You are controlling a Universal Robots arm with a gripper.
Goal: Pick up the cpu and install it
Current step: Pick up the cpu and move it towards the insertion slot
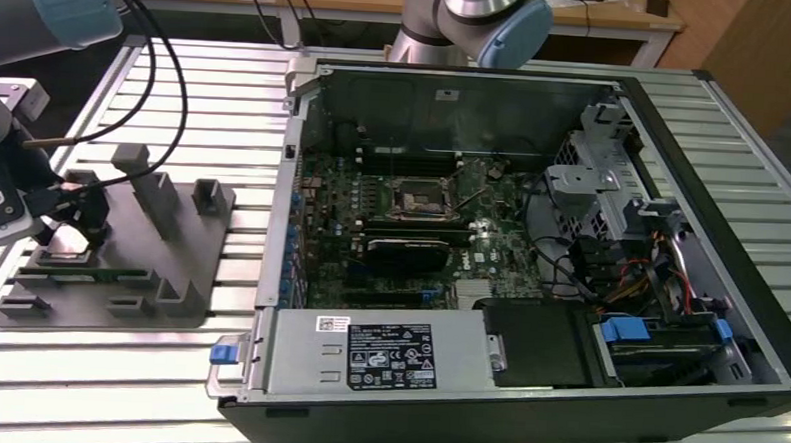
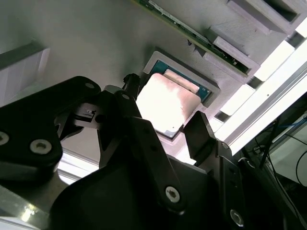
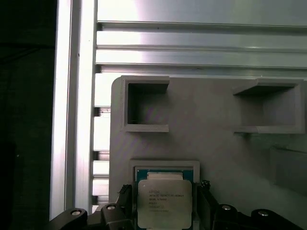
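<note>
Flanking the cpu, the end effector is open over the grey tray.

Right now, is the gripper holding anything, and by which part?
Nothing. The gripper straddles the cpu at two opposite edges, over its recess in the grey tray, but its jaws are open.

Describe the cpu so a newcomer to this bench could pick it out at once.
Toward the exterior view's left, beside the open computer case, a grey tray lies on the slatted table. The cpu sits in a square pocket of that tray, under the gripper. It alone is a flat square with a shiny silver top; its neighbours are dull grey blocks and a long, thin green circuit board.
</note>
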